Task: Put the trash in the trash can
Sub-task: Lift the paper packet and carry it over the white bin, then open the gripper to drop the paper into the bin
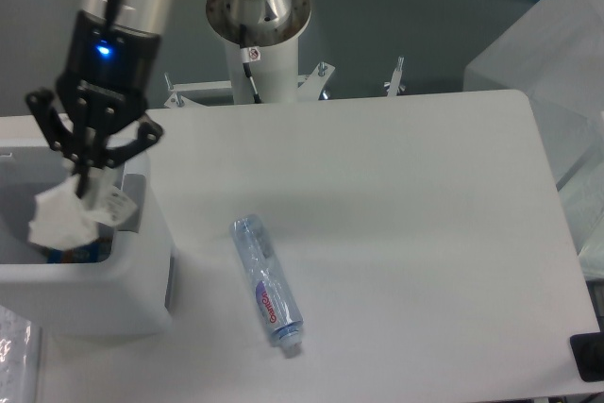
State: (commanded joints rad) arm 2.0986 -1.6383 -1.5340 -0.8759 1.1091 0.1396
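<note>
My gripper hangs over the right side of the trash can's opening, shut on the crumpled white wrapper, which dangles above the inside of the can. The trash can is a white boxy bin at the table's left edge, with a grey panel on its right rim. A blue and orange item lies at its bottom, partly hidden by the wrapper. The clear plastic bottle with a red-and-blue label lies flat on the table to the right of the can, well apart from the gripper.
The arm's base column stands behind the table's far edge. A translucent box sits off the right side. A black object is at the lower right corner, and a clear plastic piece at the lower left.
</note>
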